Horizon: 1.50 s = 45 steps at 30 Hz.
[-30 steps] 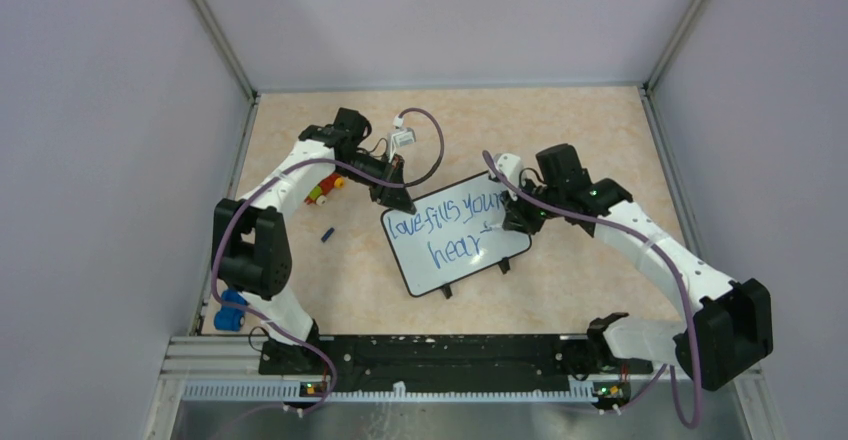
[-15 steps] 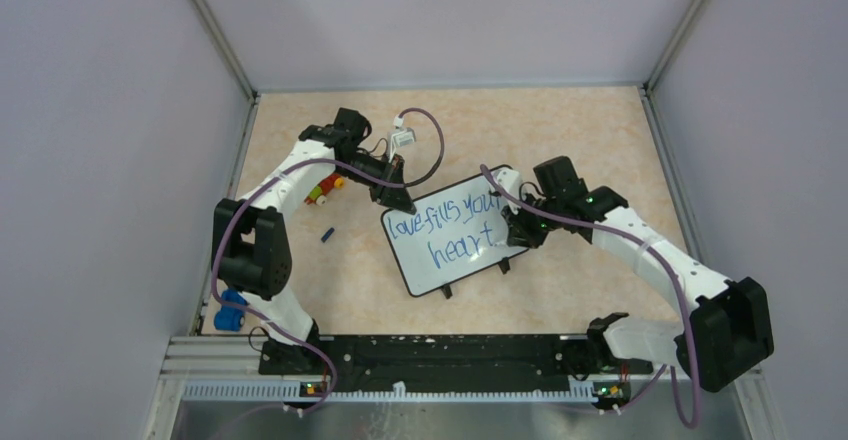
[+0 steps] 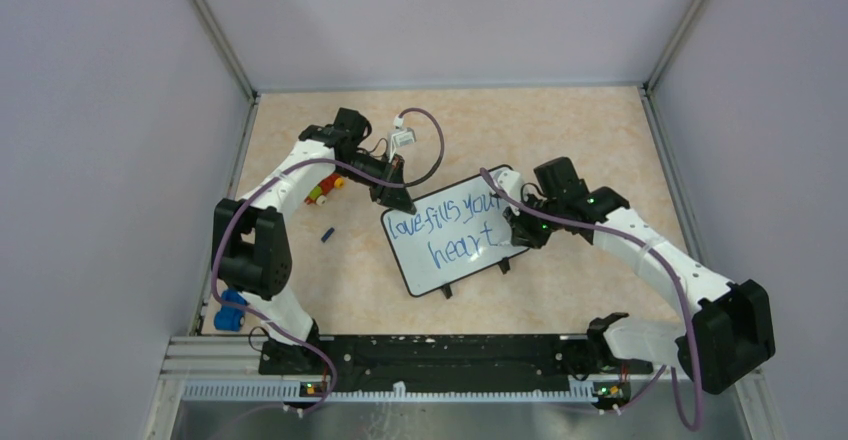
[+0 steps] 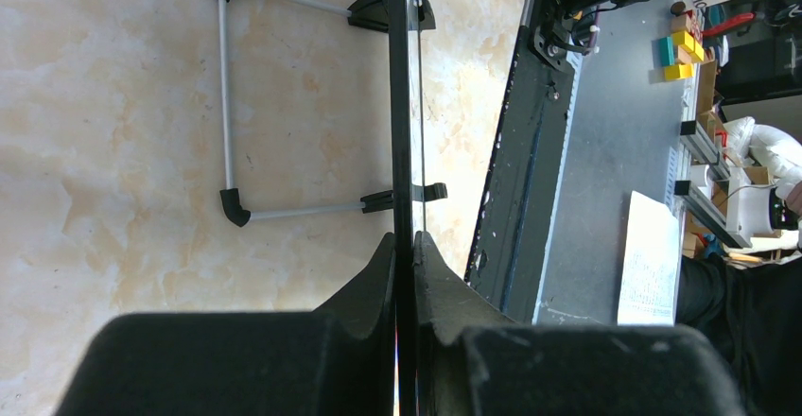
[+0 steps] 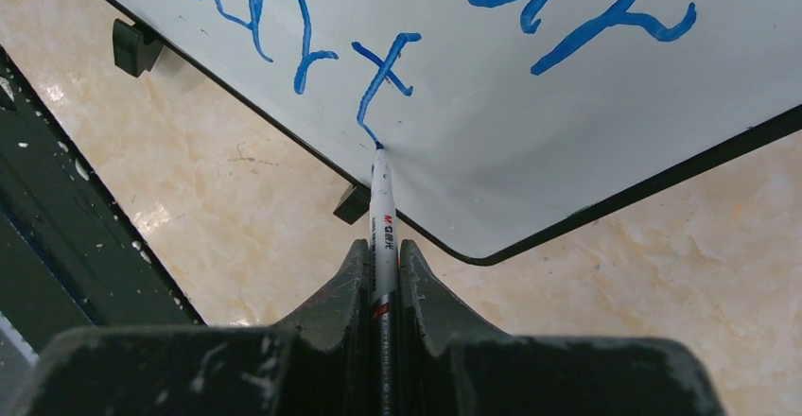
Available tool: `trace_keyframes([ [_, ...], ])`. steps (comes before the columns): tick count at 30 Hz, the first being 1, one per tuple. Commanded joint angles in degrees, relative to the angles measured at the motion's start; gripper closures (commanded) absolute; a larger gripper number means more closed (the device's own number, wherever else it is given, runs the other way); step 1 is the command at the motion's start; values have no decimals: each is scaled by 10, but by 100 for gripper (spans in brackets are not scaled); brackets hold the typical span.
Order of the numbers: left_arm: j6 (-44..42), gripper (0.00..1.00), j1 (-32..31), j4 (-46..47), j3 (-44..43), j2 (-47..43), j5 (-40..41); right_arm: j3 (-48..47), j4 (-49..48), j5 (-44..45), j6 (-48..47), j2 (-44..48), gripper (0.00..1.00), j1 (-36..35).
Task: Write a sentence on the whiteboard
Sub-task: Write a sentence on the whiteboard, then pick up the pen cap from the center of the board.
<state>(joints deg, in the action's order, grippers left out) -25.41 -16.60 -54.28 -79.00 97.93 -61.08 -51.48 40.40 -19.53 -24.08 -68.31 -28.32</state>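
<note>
Whiteboard point(image 3: 442, 270) edge clamped in left pincer point(image 4: 405, 246); right pincer point(image 5: 383, 257) grips marker point(image 5: 380, 199); coloured toys point(image 3: 323, 192) nearby

whiteboard point(image 5: 586, 95): smooth, glossy white face; thin black frame, plastic-looking
marker point(image 5: 381, 210): glossy white plastic barrel
stand rod point(image 4: 225, 104): plain grey metal, matt black end caps
table point(image 3: 560, 130): smooth, beige marbled, faint sheen
</note>
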Motion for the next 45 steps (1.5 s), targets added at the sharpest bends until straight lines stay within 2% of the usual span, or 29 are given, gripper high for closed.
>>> trace_keyframes([
  [1, -14, 100, -4, 0, -13, -1, -16, -38, -26, 31, -12, 5, 100, 5],
  [8, -14, 100, -4, 0, -13, -3, -17, -66, -4, 5, -7, 22, 100, 5],
  [15, -15, 100, -4, -3, -16, -2, -20, -60, 6, 22, -14, 28, 100, 5],
  [32, -15, 100, -5, -1, -13, 0, -15, -17, -40, 55, -25, 5, 100, 5],
  [39, -12, 100, -4, 0, -16, 0, -16, -51, -13, 21, -21, 18, 100, 5],
  [40, -10, 99, -4, 0, -18, -2, -14, -58, -6, 9, -21, 23, 100, 5],
  [42, -14, 89, -3, -17, -42, -3, -3, -75, 10, -16, -19, 30, 100, 5],
  [45, -21, 69, 10, -36, -79, -14, -12, -97, 36, -67, -25, 39, 100, 5],
])
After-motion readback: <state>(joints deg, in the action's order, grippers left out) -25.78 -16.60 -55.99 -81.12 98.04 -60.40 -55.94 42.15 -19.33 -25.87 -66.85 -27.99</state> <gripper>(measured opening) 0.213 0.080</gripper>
